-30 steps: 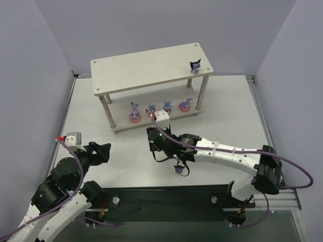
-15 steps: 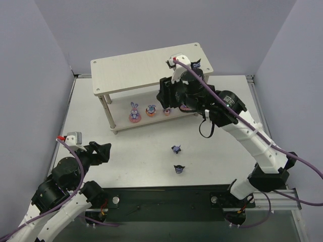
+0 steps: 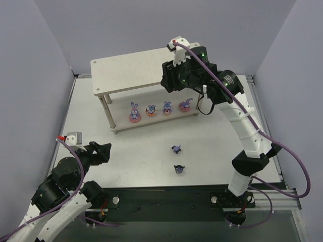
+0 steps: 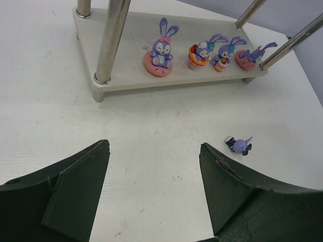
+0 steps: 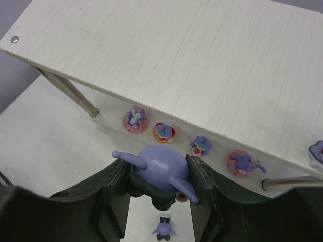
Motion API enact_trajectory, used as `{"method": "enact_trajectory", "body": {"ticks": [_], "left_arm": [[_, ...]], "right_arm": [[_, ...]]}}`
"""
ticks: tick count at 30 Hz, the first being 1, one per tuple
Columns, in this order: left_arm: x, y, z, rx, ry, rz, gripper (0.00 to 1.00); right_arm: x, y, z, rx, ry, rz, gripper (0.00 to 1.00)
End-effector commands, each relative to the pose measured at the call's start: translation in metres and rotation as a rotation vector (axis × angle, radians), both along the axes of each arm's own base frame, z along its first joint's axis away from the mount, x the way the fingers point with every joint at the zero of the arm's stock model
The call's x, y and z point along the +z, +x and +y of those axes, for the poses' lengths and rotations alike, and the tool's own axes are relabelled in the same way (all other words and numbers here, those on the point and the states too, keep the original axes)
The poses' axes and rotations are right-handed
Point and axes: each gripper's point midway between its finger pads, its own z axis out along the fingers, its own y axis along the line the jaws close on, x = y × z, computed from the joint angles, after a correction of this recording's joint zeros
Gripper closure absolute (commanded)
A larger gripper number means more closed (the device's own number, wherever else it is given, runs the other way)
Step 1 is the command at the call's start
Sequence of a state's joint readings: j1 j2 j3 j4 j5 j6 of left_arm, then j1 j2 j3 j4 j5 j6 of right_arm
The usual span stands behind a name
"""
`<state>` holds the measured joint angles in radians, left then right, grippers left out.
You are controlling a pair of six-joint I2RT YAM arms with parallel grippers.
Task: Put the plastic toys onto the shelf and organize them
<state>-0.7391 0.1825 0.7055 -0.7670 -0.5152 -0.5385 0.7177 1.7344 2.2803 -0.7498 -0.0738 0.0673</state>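
**Task progress, viewed from left to right.** The left fingers (image 4: 75, 186) hover well in front of the shelf (image 3: 131, 70). They are spread apart with nothing between them. Four purple-blue bunnies stand in a row on the shelf's lower tier: the first bunny (image 3: 133, 112), second bunny (image 3: 151, 110), third bunny (image 3: 167, 107) and fourth bunny (image 3: 185, 105). This group appears complete.

Two dark pointed-ear figures lie on the table (image 3: 131, 151) in front of the shelf's right half. These are the nearer-shelf figure (image 3: 176, 148) and the farther figure (image 3: 178, 169), and neither is yet shelved.

The right fingers (image 5: 103, 201) hang above the shelf's top board, toward its right part. They are closed on a held figure (image 5: 159, 169), a rounded purple body over a dark base. Another small figure (image 5: 318, 151) sits near the top board's right end, cut off by the edge of the wrist view.

Judged from this layout, five toys are placed and one is about to be set down. The two on the table are left to collect, probably for a matching row on the top board.
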Motion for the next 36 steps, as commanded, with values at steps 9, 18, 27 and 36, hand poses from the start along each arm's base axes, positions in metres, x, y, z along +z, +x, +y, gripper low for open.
{"method": "enact_trajectory", "body": {"ticks": [9,18,27,36], "left_arm": [[0.004,0.002,-0.004,-0.018,0.001,-0.013,0.18],[0.004,0.002,-0.005,-0.016,0.004,-0.004,0.18],[0.003,0.001,-0.003,-0.01,0.0,-0.004,0.18],[0.003,0.002,-0.003,-0.008,0.003,-0.001,0.18]], "right_arm": [[0.006,0.033,-0.009,0.07,-0.044,-0.07,0.97],[0.008,0.044,-0.004,0.092,-0.022,-0.085,0.95],[0.001,0.062,-0.006,0.085,-0.018,-0.079,0.94],[0.0,0.076,-0.008,0.076,-0.008,-0.093,0.93]]}}
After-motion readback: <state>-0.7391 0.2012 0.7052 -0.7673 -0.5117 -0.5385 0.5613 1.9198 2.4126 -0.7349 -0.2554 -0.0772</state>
